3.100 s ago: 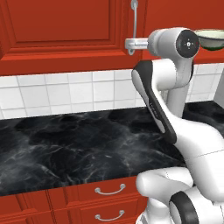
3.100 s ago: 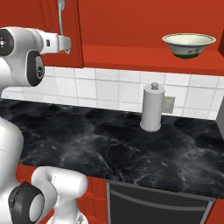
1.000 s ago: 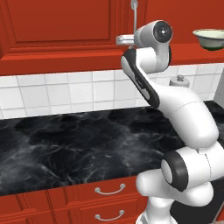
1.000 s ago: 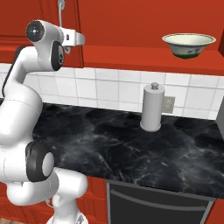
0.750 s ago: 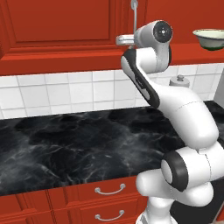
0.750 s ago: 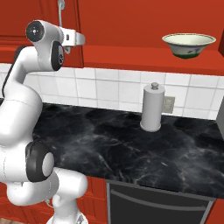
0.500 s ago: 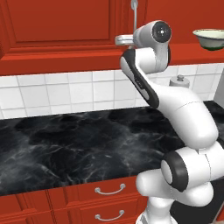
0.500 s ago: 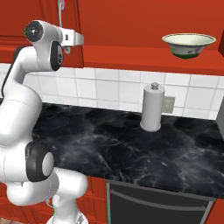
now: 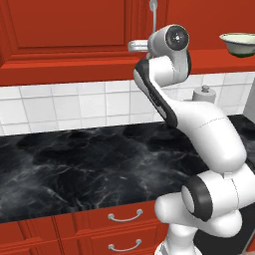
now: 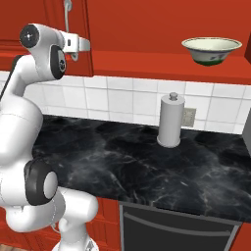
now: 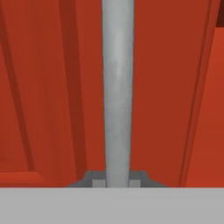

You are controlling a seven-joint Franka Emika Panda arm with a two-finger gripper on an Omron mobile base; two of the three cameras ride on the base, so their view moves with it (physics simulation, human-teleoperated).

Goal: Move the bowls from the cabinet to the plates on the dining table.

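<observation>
The hand (image 11: 117, 181) has just closed: a second ago its fingers stood wide on either side of the long silver handle (image 11: 117, 92) of the red cabinet (image 9: 69, 35), and now they are clamped on that bar, which the hand view shows running straight up from between the two dark tips against the red door panel. The arm itself has hardly moved over that second; in both base views the hand sits high at the cabinet door, near the handle's lower end. By my reading this closes the reaching step and sets up the pull that opens the door, so no bowl has been moved yet. One bowl (image 10: 212, 50), cream with a green band, appears off to the right at cabinet height, well apart from the hand; I cannot tell what it rests on. Below, the black marble table (image 10: 147, 162) carries only a paper towel holder (image 10: 170, 120), and neither plate is anywhere to be seen from here.
</observation>
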